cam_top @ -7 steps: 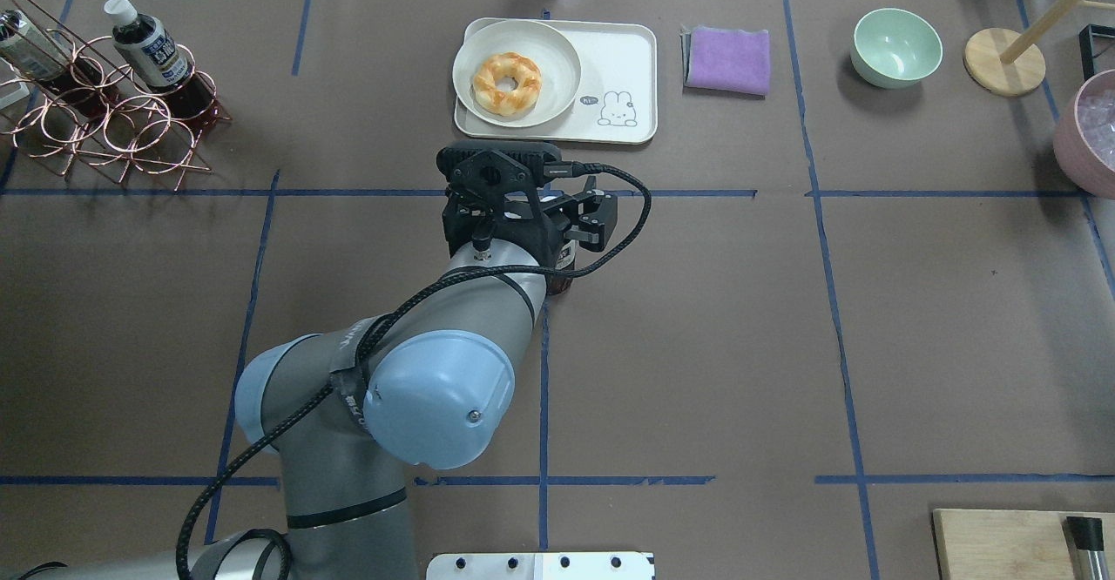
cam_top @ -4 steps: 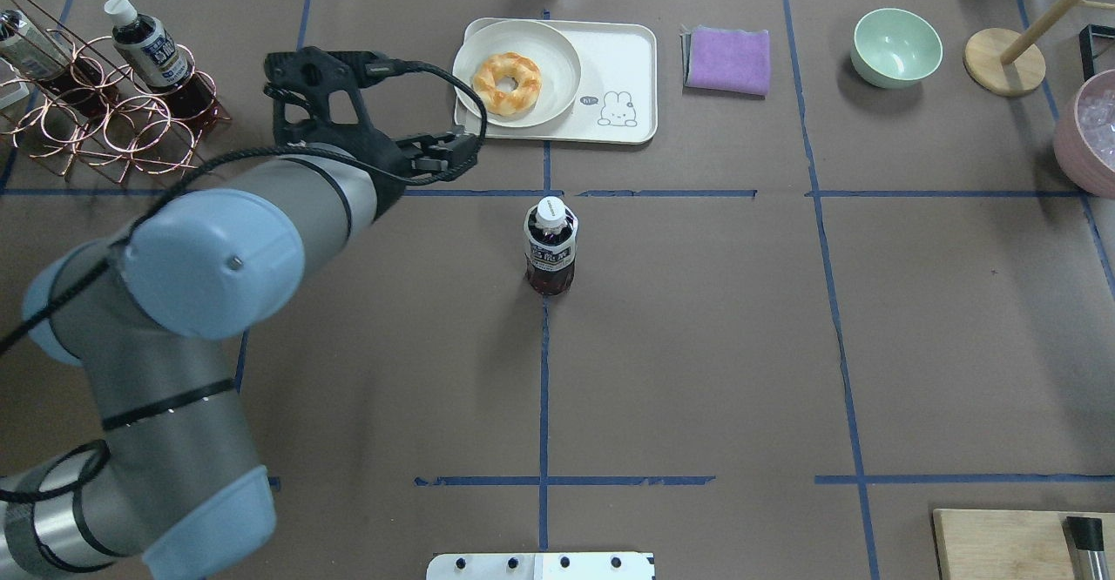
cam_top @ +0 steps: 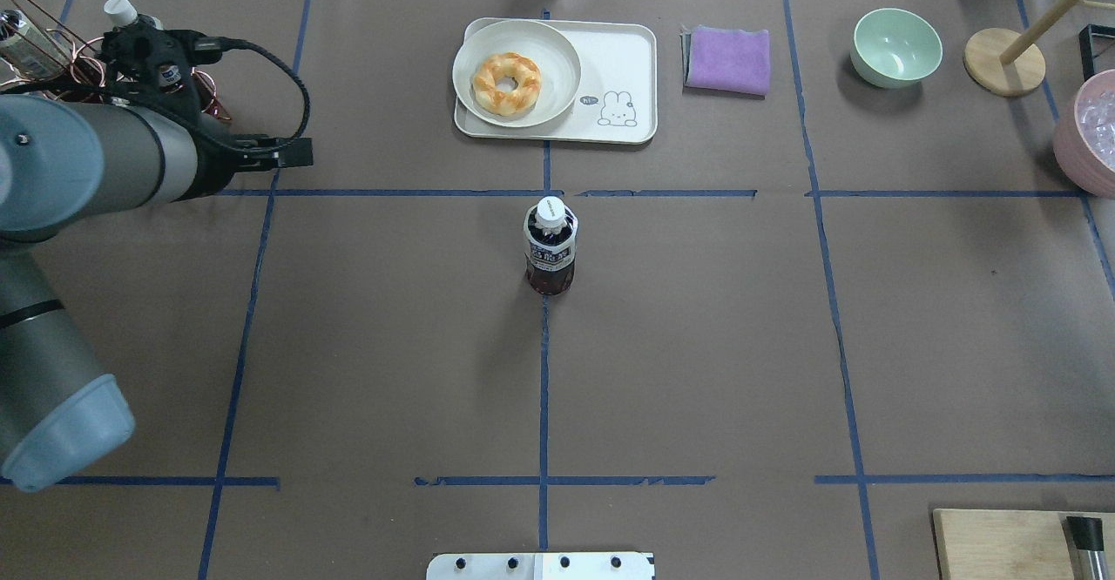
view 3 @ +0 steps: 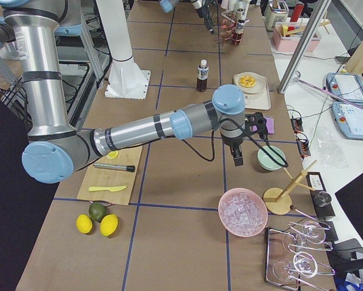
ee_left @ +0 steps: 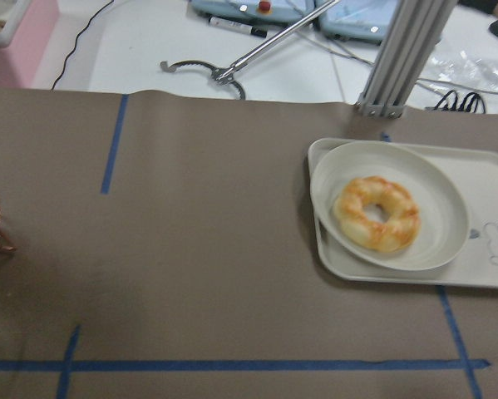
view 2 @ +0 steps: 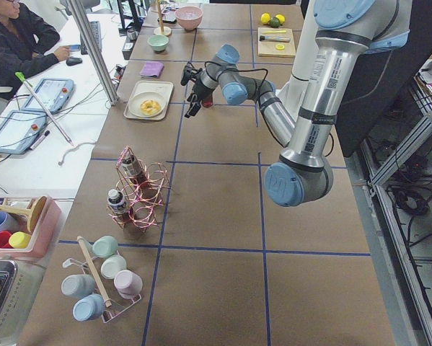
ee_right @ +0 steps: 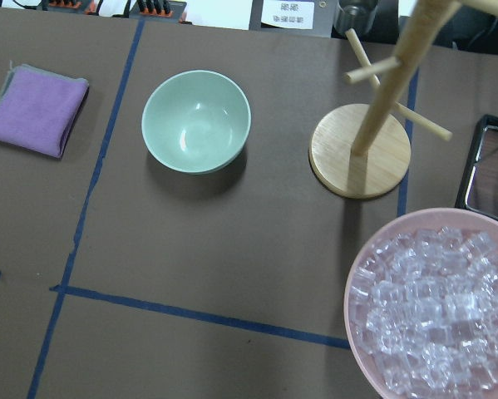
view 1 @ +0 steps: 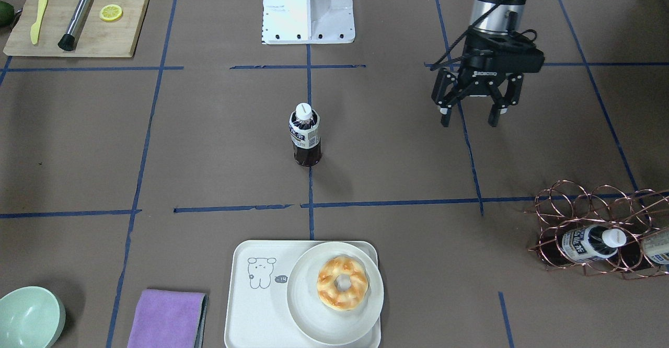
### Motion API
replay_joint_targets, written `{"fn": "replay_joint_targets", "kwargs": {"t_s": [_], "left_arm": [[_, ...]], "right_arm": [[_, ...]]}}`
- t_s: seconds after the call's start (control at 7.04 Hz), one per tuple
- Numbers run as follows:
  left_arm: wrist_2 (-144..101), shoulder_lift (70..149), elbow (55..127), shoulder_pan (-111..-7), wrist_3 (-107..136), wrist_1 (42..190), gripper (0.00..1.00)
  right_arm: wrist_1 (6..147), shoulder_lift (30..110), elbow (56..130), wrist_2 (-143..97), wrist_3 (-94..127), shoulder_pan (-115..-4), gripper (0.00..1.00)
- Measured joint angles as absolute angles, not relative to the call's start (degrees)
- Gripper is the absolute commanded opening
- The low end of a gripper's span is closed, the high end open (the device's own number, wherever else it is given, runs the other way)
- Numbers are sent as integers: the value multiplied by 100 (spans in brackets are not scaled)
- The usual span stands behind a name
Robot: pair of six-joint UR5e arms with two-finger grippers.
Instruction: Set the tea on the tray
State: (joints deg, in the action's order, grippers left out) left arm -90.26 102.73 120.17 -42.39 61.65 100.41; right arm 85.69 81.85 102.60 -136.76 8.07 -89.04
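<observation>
Well, tea: a small clear plastic tea bottle of dark brown liquid, with a white screw cap and a white label, stands upright near the middle of the brown-paper bench. It sits on a blue tape line and nothing touches it.
Tray: the cream-white rectangular plastic tray with a line-drawn rabbit lies well apart from the tea bottle, at the operators' edge of the bench.
On the tray: a round white plate fills the half away from the rabbit, and a glazed ring doughnut lies on it.
Left claw: the left claw has its black fingers spread wide, released and holding nothing. It hangs above the bench, off to the side of the tea bottle, between it and the rack.
Rack: a copper wire rack at the bench's left end has similar bottles lying in it.
Right claw: the right claw shows only from the side of the room, released and holding nothing. It hangs over the bench by a pale green bowl.
Under the right wrist: a pink bowl of ice cubes, a wooden peg stand and a folded purple cloth.
</observation>
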Motion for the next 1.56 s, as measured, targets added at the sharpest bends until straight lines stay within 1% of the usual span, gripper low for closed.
{"fn": "replay_joint_targets", "kwargs": {"t_s": [0.14,0.43,0.71,1.14,1.56], "left_arm": [[-9170,9860,12140,-4431,5850,10036,100],[-10154,9253,12310,-5097,5274,10031,100],[-10891,8752,12339,-5706,4510,10034,100],[-11443,8457,12295,-6017,4055,10029,100],[-11650,8366,12234,-6227,3703,10036,100]], "right_arm": [[8583,8057,10501,-13395,1134,-8610,100],[8593,7699,10977,-13151,2518,-7788,100],[8761,7158,11182,-12937,3616,-6932,100],[9496,5949,11209,-11927,5162,-5482,100],[9604,5174,11170,-10704,6527,-4178,100]]}}
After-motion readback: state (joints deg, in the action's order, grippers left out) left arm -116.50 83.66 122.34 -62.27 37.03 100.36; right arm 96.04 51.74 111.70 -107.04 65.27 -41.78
